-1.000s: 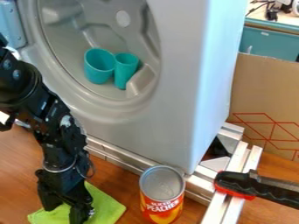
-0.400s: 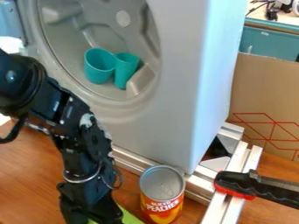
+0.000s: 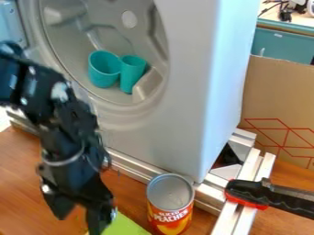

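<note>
The gripper (image 3: 80,222) hangs at the lower left of the camera view, pointing down, its two fingers spread apart with wood surface visible between them. Just beside and below its right finger lies a bright green cloth (image 3: 126,226), partly cut off by the bottom edge. To the right of the cloth an upright can of peaches (image 3: 170,205) stands with its silver lid facing up. Nothing can be seen held in the gripper.
A grey washer-like drum housing (image 3: 171,133) rises behind, with two teal cups (image 3: 105,69) inside. Metal rails (image 3: 136,168) run along its base. A black-and-red handled tool (image 3: 257,193) lies across the rails at right, before a cardboard panel (image 3: 276,101).
The green cloth has shifted right and toward the bottom edge. The gripper first moved right along with it, then came back left, away from the can, while the cloth stayed put.
</note>
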You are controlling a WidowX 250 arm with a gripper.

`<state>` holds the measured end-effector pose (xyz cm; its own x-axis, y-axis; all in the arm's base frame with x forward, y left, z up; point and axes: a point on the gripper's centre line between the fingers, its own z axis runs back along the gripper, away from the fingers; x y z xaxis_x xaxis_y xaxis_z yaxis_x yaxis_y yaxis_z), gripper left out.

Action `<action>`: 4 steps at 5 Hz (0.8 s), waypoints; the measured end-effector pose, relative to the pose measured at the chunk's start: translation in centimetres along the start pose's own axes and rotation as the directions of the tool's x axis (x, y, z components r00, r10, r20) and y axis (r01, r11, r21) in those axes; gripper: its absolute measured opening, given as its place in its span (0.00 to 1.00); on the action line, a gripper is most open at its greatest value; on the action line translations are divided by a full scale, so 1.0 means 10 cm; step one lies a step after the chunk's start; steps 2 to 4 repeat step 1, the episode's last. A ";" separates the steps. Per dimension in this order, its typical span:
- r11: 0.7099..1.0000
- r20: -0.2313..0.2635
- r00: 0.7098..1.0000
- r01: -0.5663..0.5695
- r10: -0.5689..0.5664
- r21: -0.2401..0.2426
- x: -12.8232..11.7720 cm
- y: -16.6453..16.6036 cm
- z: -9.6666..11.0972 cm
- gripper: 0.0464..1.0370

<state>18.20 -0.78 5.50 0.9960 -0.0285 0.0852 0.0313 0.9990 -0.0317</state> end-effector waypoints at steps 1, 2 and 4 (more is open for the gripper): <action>0.998 0.019 0.998 0.053 -0.052 -0.024 0.16 -0.02 0.19 0.96; 0.998 0.019 0.998 0.053 -0.052 -0.024 0.16 -0.02 0.19 0.96; 0.998 0.019 0.998 0.053 -0.052 -0.024 0.16 -0.02 0.19 0.96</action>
